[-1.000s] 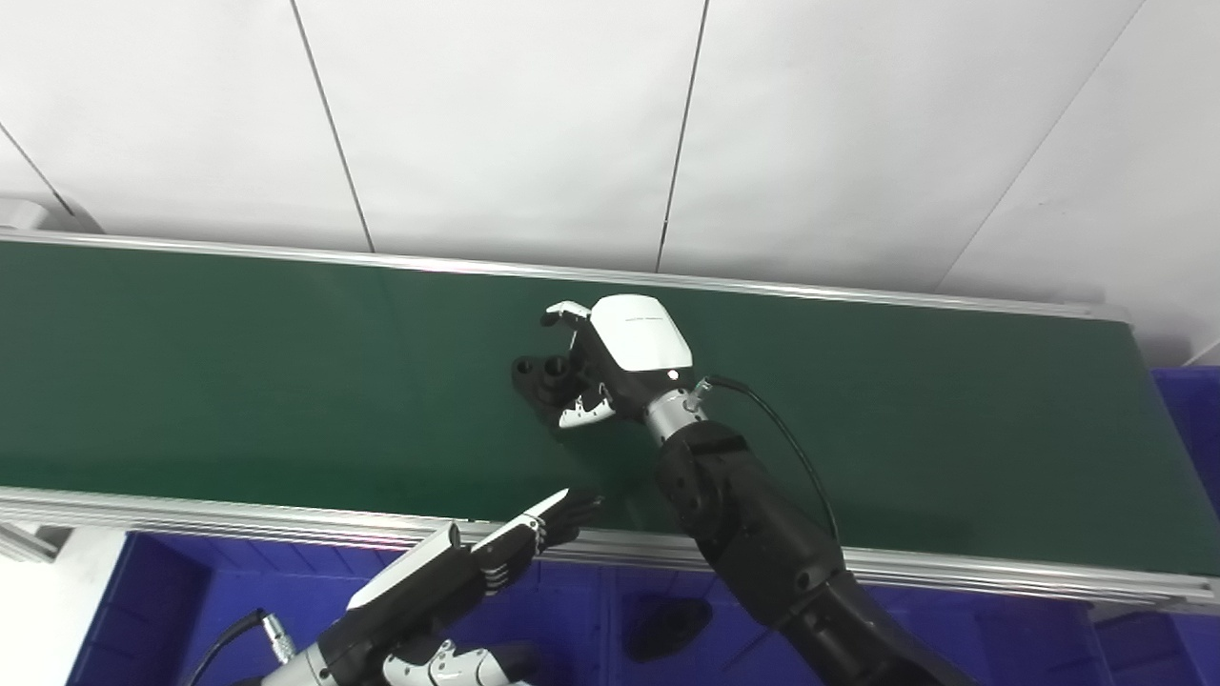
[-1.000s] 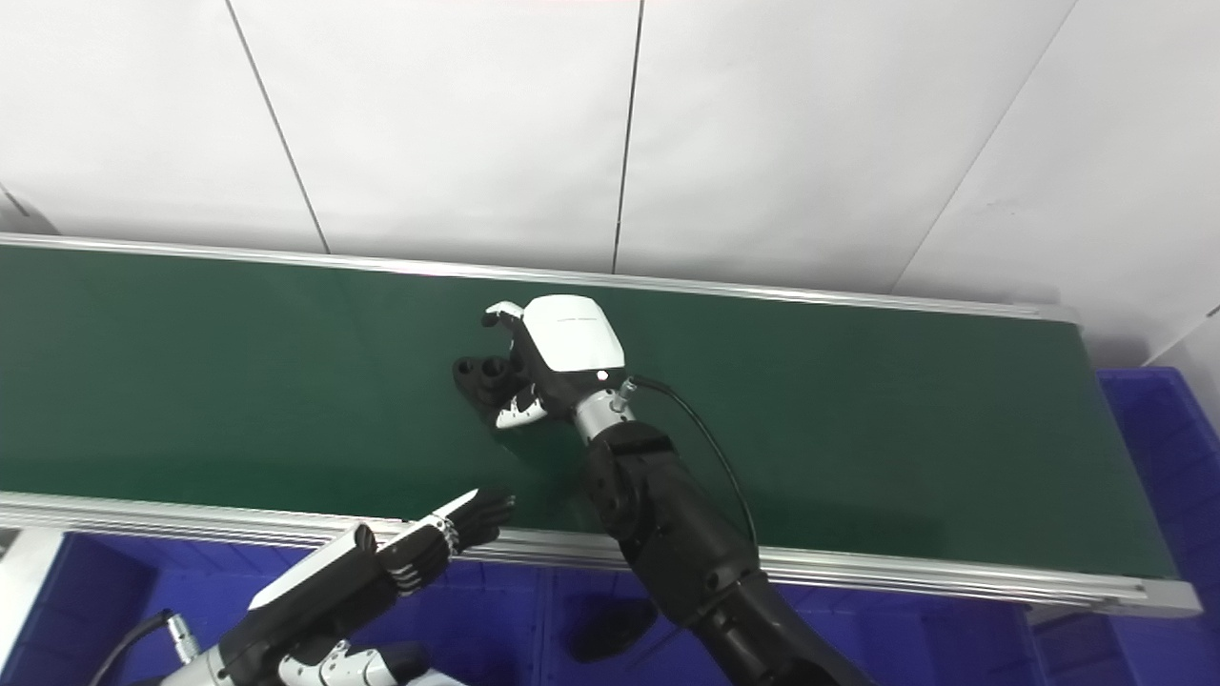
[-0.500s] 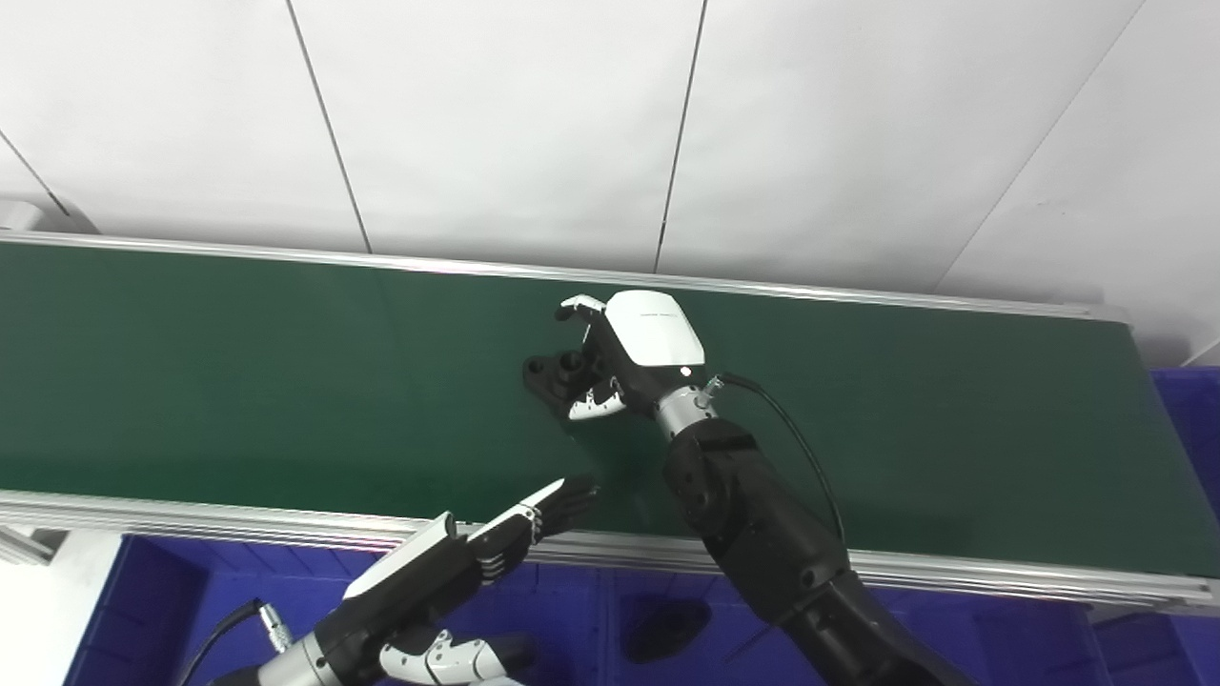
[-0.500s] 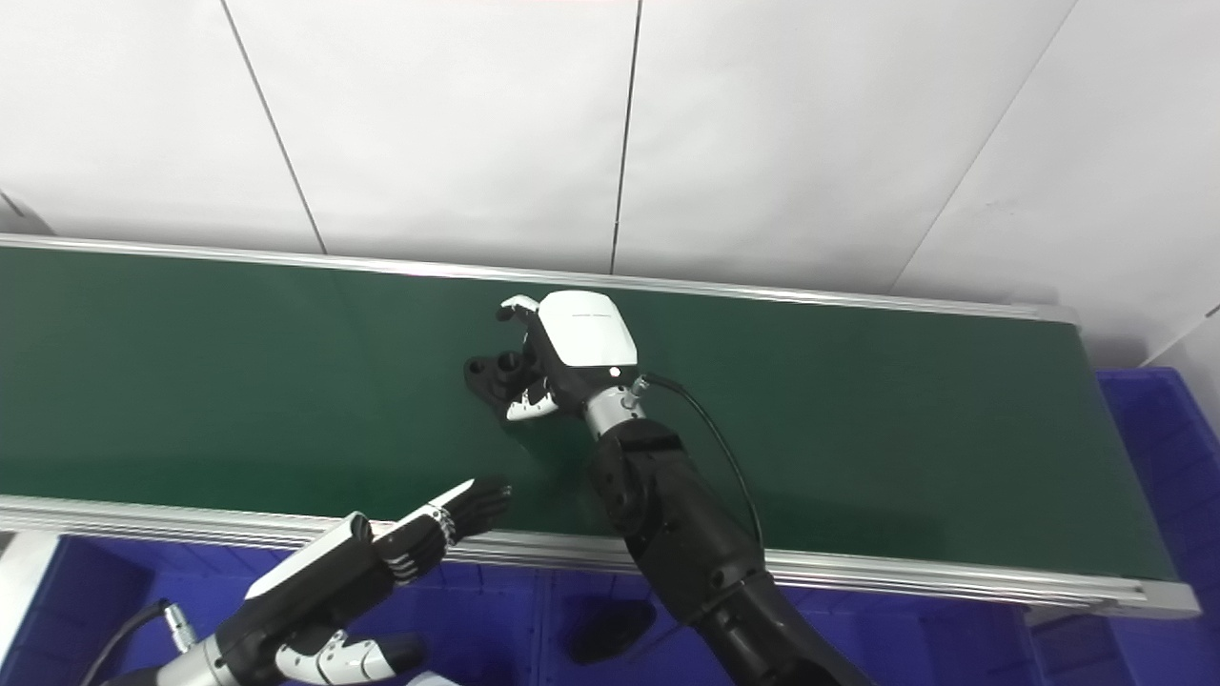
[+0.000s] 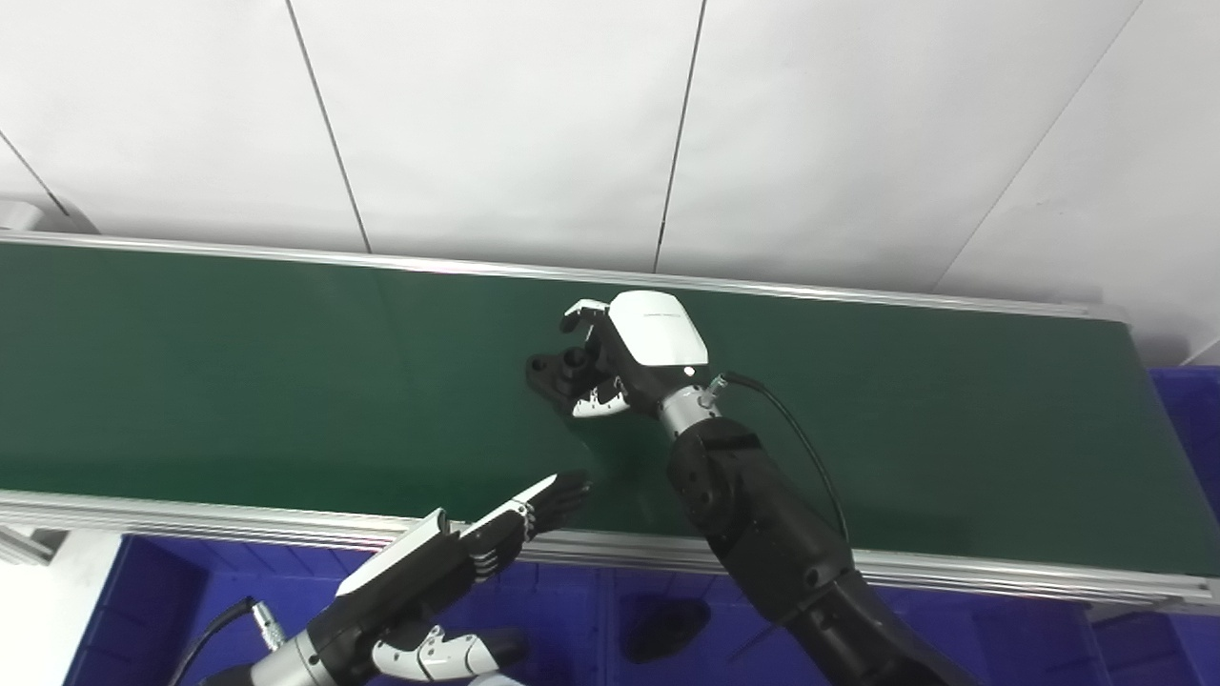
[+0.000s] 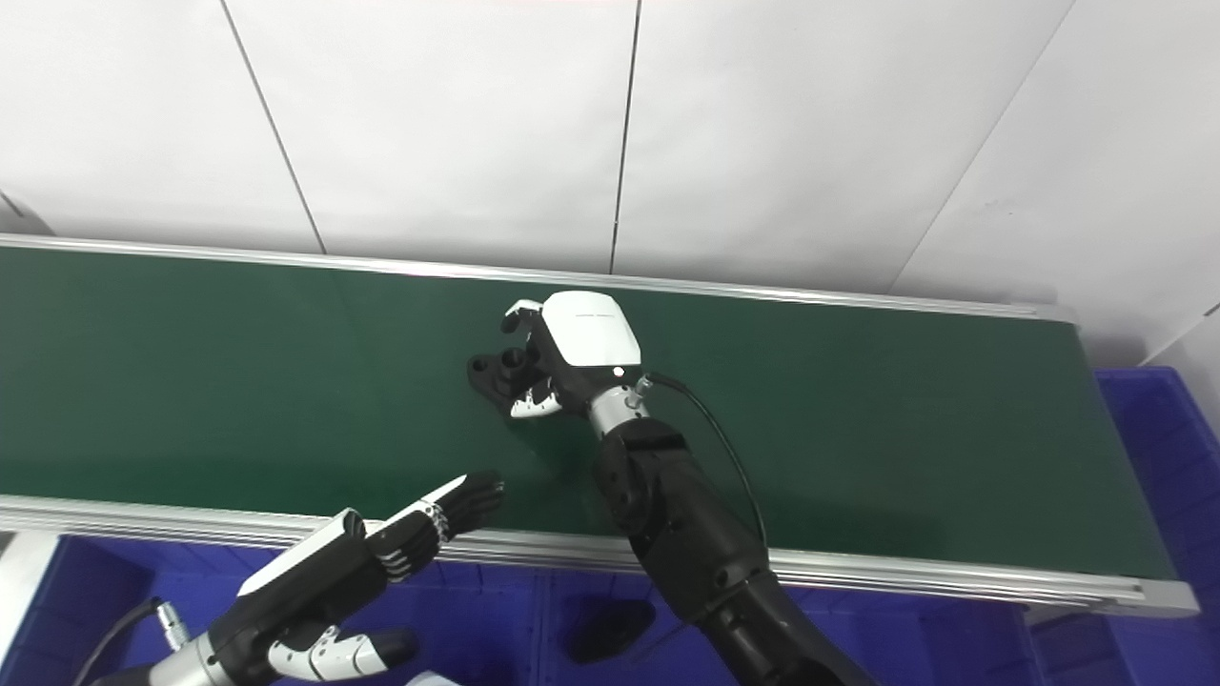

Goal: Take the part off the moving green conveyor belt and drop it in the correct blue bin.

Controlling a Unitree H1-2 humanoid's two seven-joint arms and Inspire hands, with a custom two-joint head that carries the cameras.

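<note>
Curling around a lumpy black part (image 5: 558, 369) on the smooth green belt (image 5: 238, 381), the right hand (image 5: 629, 354) seemingly grips it.

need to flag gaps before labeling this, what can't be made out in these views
- Black part: its right side is hidden under the right hand; whether it is gripped yet is unclear in both views.
- Blue bins: cut off by the bottom edge and covered by both arms.
- Dark object in a bin: too dim to identify.

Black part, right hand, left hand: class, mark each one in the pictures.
black part (image 5: 548, 370), left eye view, its exposed left end
right hand (image 5: 637, 349), left eye view, its white back
left hand (image 6: 381, 553), right eye view, its knuckles
</note>
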